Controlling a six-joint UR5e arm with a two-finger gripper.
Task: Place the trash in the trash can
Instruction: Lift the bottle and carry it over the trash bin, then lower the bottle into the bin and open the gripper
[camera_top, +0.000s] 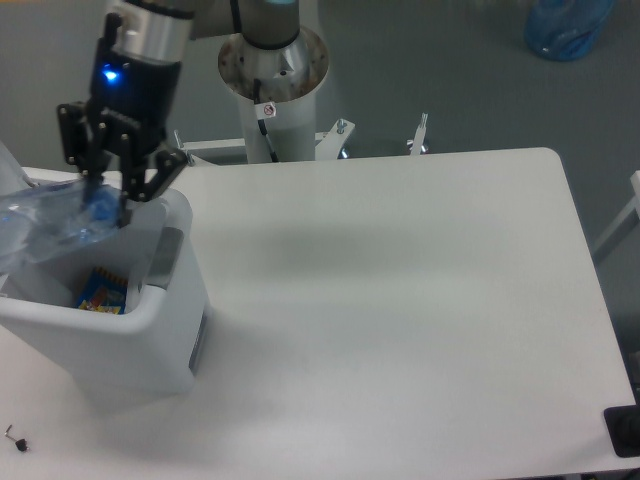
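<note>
My gripper (103, 196) hangs over the open trash can (170, 330) at the left of the table, shut on the blue-capped neck of a crushed clear plastic bottle (40, 228). The bottle, one piece of the trash, slants down to the left above the bin's opening and looks blurred. Inside the bin lies a small colourful packet (101, 291). The bin's white lid (10, 170) stands up at the far left. No paper wad shows.
The white table (400, 300) stretches to the right of the bin. The arm's white pedestal (272, 90) stands behind the table's far edge. A small dark object (17, 441) lies near the front left corner, and a blue bag (568, 25) sits on the floor at top right.
</note>
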